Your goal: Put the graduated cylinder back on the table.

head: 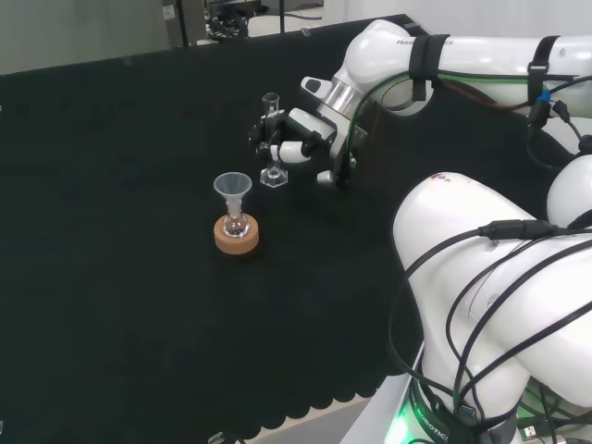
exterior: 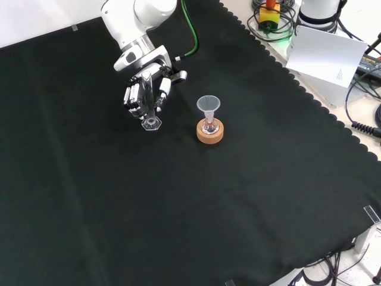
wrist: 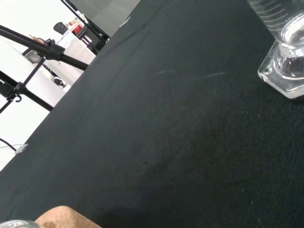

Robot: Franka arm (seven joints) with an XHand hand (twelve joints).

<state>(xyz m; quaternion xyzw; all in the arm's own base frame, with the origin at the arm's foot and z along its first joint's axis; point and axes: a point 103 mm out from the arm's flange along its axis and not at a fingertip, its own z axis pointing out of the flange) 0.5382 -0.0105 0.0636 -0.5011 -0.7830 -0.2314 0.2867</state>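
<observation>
Curled around the graduated cylinder [head: 271, 139], the hand [head: 294, 139] holds it upright in the head view's upper middle, its base at or just above the black tabletop [head: 139, 277]. Upright carriage suits setting it down, clear of the funnel-topped flask [head: 235, 208] on its cork ring [head: 236, 238] below-left.

Black cloth [exterior: 178, 208] with a scalloped edge is covering the table; cables [exterior: 363, 89] and a white card [exterior: 324, 56] are lying beyond it.
</observation>
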